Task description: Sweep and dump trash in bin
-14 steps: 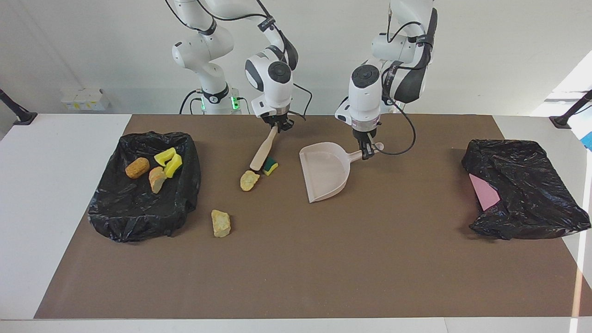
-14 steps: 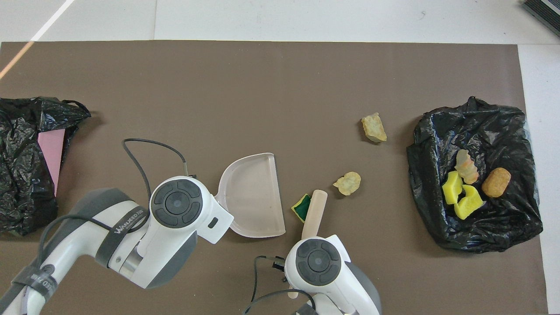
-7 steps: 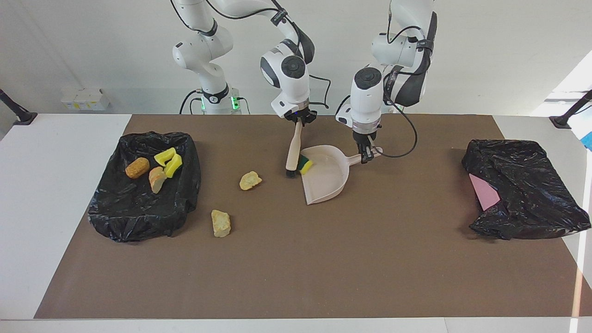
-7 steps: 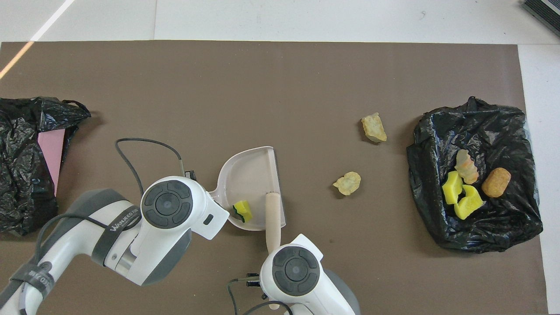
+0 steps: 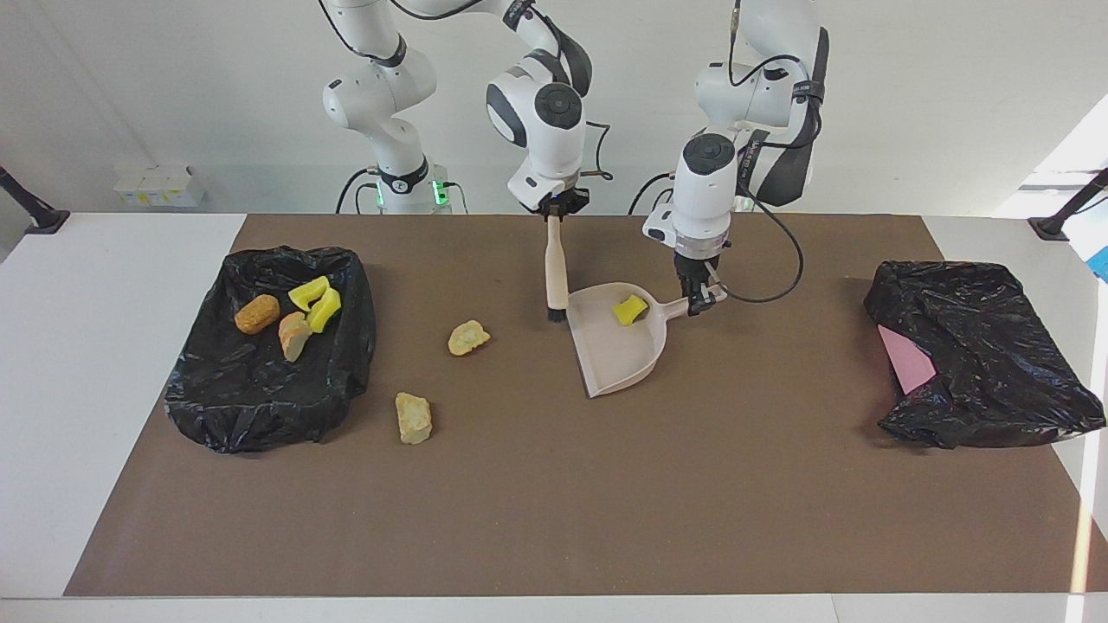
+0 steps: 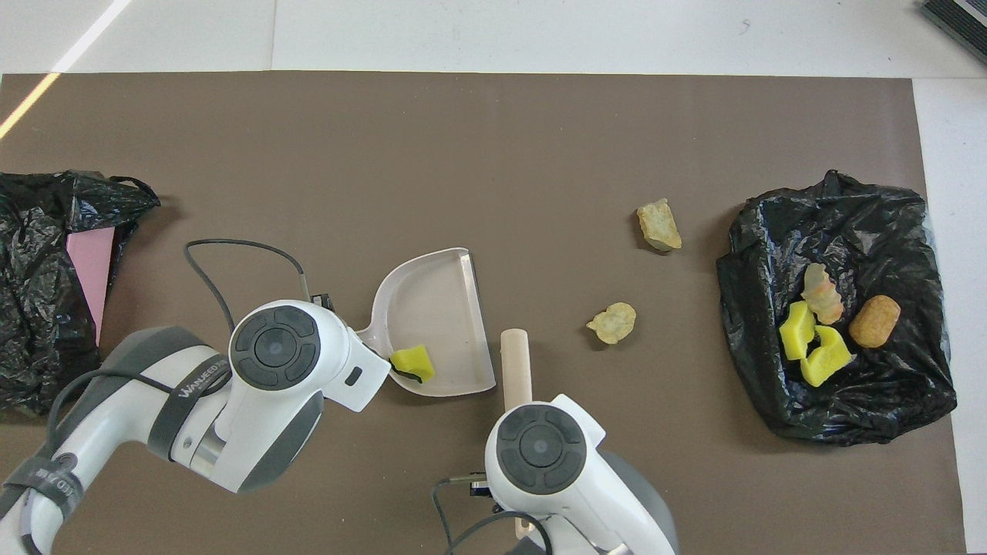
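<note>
My left gripper [image 5: 697, 297] is shut on the handle of the beige dustpan [image 5: 619, 346], which also shows in the overhead view [image 6: 436, 297]. A yellow scrap with a green side [image 5: 629, 309] lies inside the pan near the handle [image 6: 412, 363]. My right gripper [image 5: 554, 210] is shut on the beige hand brush [image 5: 555, 272], which points away from me with its bristles beside the pan's open edge. Two tan scraps lie loose on the mat: one [image 5: 468, 337] between pan and bin, one [image 5: 414, 418] farther from the robots.
A bin lined with a black bag [image 5: 251, 415] stands at the right arm's end and holds an orange-brown scrap [image 5: 257, 313], a tan scrap [image 5: 293, 336] and yellow scraps [image 5: 316, 303]. Another black bag [image 5: 987, 363] with a pink sheet [image 5: 905, 362] lies at the left arm's end.
The brush swept the yellow-green scrap into the dustpan, then drew back out beside the pan's open edge. The pan shifted slightly toward the left arm's end and the scrap slid toward its handle.
</note>
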